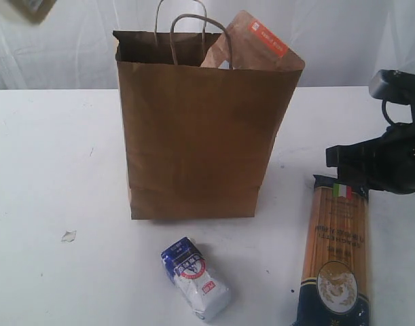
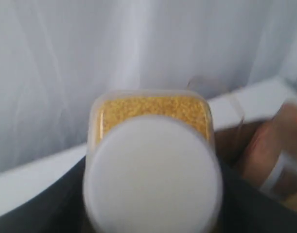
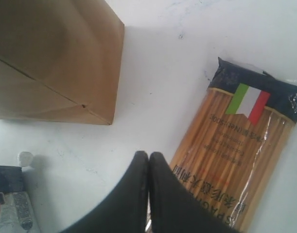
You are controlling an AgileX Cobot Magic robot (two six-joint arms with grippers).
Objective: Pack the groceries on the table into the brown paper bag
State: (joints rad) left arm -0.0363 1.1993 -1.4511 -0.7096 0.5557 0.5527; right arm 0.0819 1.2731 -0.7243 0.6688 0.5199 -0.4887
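The left claw (image 2: 153, 216) stood partly open around the yellow-grain container (image 2: 153, 108), gripping it in mid-air. Its fingers showed only as dark blurs on either side. The brown paper bag (image 1: 200, 136) stood upright on the table (image 1: 51, 170), near that claw. The brown pouch with orange label (image 1: 258, 44) stuck out of the bag's open top. The right claw (image 3: 148, 156) was pressed fully shut and empty above the table, between the bag and the long spaghetti pack (image 3: 235, 155), just beside the pack's edge. The blue-white pouch (image 1: 195, 278) lay on the table, well apart from that claw, on the side away from the pack.
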